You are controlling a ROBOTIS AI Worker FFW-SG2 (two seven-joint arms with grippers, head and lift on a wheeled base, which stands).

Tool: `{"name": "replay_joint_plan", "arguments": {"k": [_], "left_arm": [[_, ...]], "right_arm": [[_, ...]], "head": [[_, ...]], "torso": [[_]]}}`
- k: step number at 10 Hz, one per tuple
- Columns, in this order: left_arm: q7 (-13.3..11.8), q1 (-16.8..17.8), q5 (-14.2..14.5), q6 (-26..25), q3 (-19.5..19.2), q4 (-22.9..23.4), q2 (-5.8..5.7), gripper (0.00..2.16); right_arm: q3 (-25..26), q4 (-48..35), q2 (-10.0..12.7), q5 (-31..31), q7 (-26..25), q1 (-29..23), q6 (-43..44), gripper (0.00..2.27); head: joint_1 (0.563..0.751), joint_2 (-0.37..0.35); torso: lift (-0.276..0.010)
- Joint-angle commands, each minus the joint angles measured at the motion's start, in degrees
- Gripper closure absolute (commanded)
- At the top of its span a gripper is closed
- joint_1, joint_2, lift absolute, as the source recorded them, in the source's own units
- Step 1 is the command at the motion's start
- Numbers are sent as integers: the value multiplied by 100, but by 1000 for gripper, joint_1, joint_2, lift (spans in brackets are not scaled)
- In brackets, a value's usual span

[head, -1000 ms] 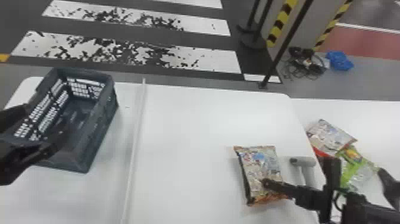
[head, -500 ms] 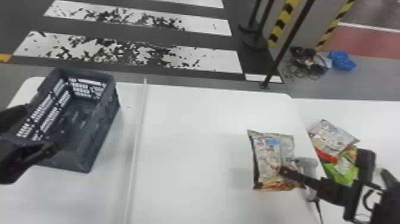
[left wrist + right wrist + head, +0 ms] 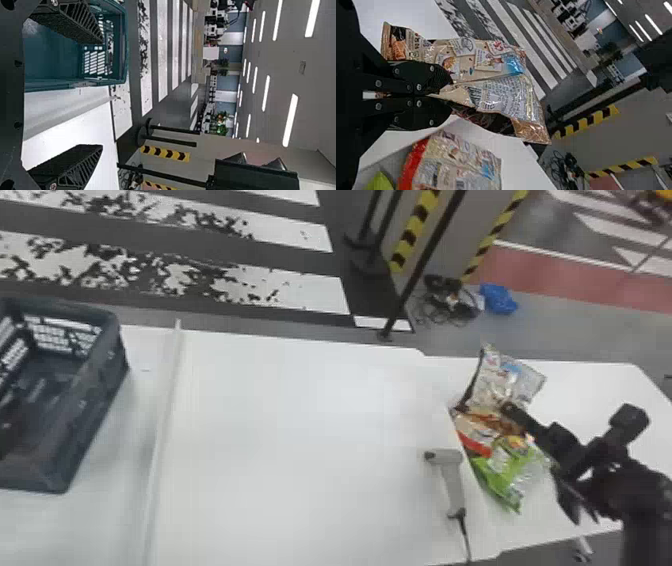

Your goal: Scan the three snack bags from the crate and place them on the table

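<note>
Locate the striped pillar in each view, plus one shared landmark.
Head view: striped pillar at the top, right of centre, beyond the table.
Left wrist view, past the left gripper.
Right wrist view, beyond the bag in the right gripper.
Shared landmark: crosswalk, next to the pillar.

A grey scanner [image 3: 452, 482] with a dark cable [image 3: 465, 537] on the white table [image 3: 300, 440]
</note>
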State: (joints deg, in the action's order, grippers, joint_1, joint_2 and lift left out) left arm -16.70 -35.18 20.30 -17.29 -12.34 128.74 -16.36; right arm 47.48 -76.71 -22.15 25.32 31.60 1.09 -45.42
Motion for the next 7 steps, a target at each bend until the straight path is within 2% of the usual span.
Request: {"name": "replay_joint_plan", "arguments": {"k": [1,3,4,5,6,7], "left_arm": [[0,-6,-9,-25,-14,2,1,56],[-26,-6,-9,-43,-14,2,1,56],[-44,-6,0,-43,-6,2,1,56],[-79,-6,53,-8,-14,-33,-16,56],[-88,3,71,63,-14,-85,-43,56],[-106,3,88,80,-6,-103,-43,56]], "right_arm": [[-29,877,-281,-97,-532,374,819,2226],[-213,1694,-352,-299,-1921,778,1768,2226],[-354,2054,-396,-335,-2325,963,1874,2223],[-785,2687,-694,-343,-2589,1262,1891,2175],[-1145,2889,-774,-352,-2914,1402,1839,2175],[-1338,2907,-747,-343,-3336,1438,1733,2111]], "head": [[695,-350],[695,-350],[695,-350],[695,-350],[695,-350],[695,-350]], "torso": [[-36],[-36],[-36],[-36],[-36],[-36]]}}
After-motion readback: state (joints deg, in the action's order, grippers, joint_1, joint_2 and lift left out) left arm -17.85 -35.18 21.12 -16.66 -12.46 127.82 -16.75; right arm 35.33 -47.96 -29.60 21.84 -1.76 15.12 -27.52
